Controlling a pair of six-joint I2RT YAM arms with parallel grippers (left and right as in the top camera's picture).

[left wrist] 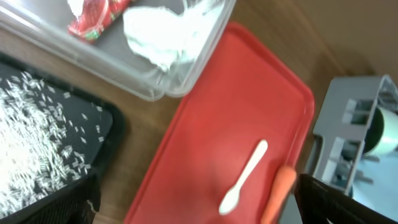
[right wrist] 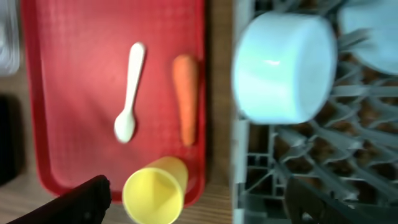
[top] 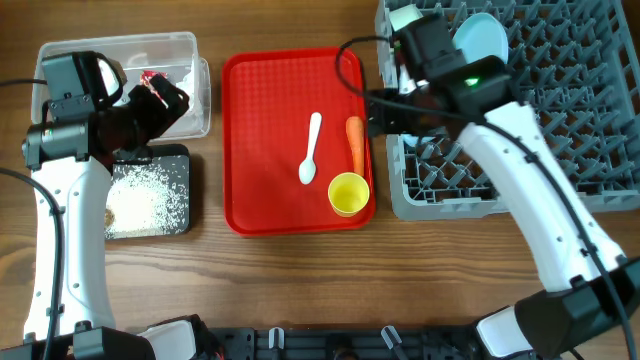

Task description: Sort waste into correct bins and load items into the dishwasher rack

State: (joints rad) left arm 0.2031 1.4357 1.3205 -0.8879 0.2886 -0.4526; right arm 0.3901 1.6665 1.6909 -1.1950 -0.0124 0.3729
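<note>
Yellow cup stands mouth-up at the near right corner of the red tray, closest to the robot. Just beyond it, the orange carrot and the white spoon lie side by side but apart.

To the left, off the red tray, the black tray holds scattered white rice. This suggests it serves as the food-waste bin, so the carrot likely belongs there too. Farther back, the clear tub holds the red wrapper and the white tissue, so the dry rubbish looks sorted.

The left gripper hangs over the tub's near edge, fingers spread and empty, well apart from the carrot.

On the right, the grey rack carries a pale bowl among its pegs. Farther back, a pale-blue plate stands on edge. The right gripper hovers at the rack's left edge, fingers wide and holding nothing, near the carrot and cup.
</note>
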